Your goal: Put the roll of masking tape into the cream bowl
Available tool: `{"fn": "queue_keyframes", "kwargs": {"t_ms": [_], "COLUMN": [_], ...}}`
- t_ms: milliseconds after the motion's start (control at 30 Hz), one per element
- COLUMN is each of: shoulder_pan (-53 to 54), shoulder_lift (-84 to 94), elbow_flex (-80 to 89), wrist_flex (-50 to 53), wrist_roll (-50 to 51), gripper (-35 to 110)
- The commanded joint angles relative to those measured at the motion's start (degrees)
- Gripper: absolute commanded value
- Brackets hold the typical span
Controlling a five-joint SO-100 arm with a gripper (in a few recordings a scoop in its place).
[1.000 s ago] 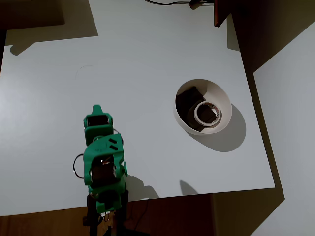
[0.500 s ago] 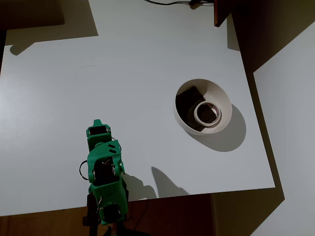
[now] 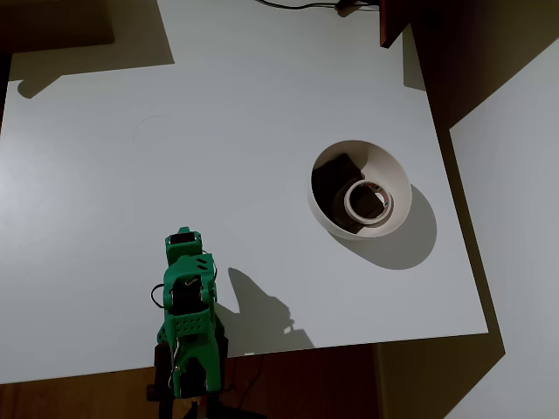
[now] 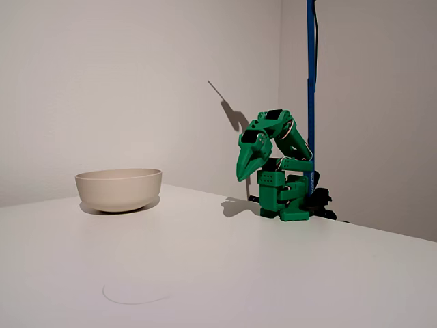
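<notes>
The cream bowl point(image 3: 397, 170) sits right of centre on the white table in the overhead view. Inside it the roll of masking tape point(image 3: 348, 203) lies flat, resting against a dark square block point(image 3: 336, 175). In the fixed view the bowl point(image 4: 119, 188) stands at the left and its wall hides the tape. My green arm is folded back over its base at the table's near edge, far from the bowl. My gripper point(image 4: 243, 175) points down with its jaws together and nothing in them; in the overhead view the gripper point(image 3: 182, 244) is at the lower left.
The table's right edge point(image 3: 463, 236) runs close past the bowl. A dark wooden piece point(image 3: 393, 22) juts in at the top right, beside a cable. A blue pole point(image 4: 311, 89) rises behind the arm's base. A faint ring mark point(image 4: 135, 292) shows on the tabletop.
The arm has drawn back toward its base and folded up tighter, its shadow shifting left. The tape and the bowl have stayed where they were.
</notes>
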Motion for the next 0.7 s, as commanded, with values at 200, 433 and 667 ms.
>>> {"fn": "queue_keyframes", "kwargs": {"t_ms": [200, 433, 667], "shoulder_pan": [-0.9, 0.3, 0.3], "shoulder_lift": [0.5, 0.5, 0.5], "elbow_flex": [7.7, 9.1, 9.1], "wrist_flex": [4.3, 4.4, 4.4], "wrist_roll": [0.0, 0.3, 0.2], "gripper": [-8, -8, -1]}}
